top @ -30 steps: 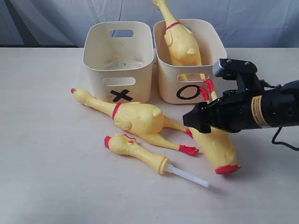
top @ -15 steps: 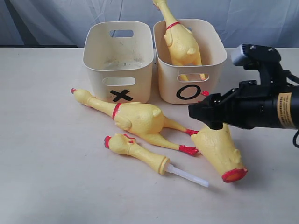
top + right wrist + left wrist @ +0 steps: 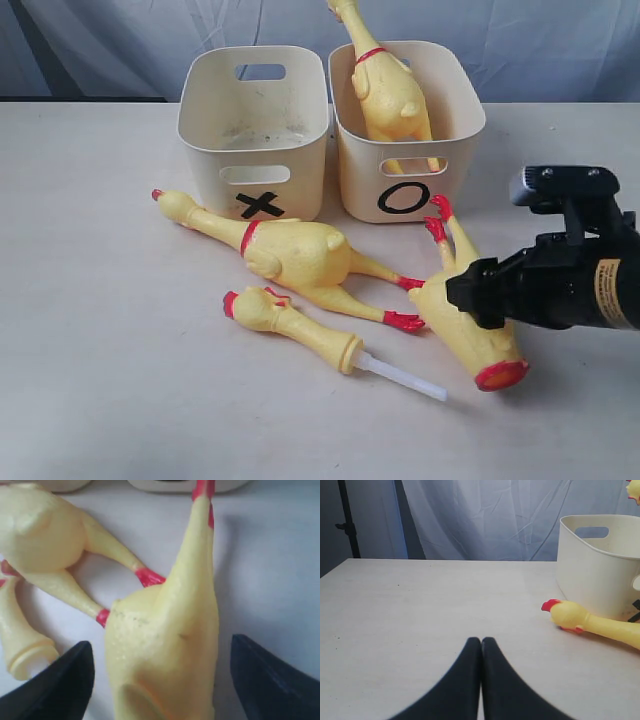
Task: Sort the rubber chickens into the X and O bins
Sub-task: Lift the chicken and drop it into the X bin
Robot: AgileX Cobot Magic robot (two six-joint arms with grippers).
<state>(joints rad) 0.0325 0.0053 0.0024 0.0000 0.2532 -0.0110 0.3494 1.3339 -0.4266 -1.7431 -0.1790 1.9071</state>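
One large rubber chicken (image 3: 385,90) stands in the O bin (image 3: 455,150); the X bin (image 3: 255,130) beside it holds no chicken. A second large chicken (image 3: 290,250) and the small chicken with the white tube (image 3: 295,328) lie in front of the bins. The third large chicken (image 3: 470,335) lies at the right, feet toward the O bin. My right gripper (image 3: 468,297) is open and low over it, its fingers (image 3: 65,680) straddling the yellow body (image 3: 165,645) with gaps on both sides. My left gripper (image 3: 481,641) is shut on nothing above bare table.
The left wrist view shows a chicken's head (image 3: 567,616) lying beside a cream bin (image 3: 597,560). A wrinkled blue-grey curtain (image 3: 120,40) hangs behind the table. The second chicken's red feet (image 3: 147,576) lie close to the straddled body.
My right gripper has drawn back to the right and dropped lower, now straddling the third chicken's body. That chicken shifted slightly; its red feet show again.
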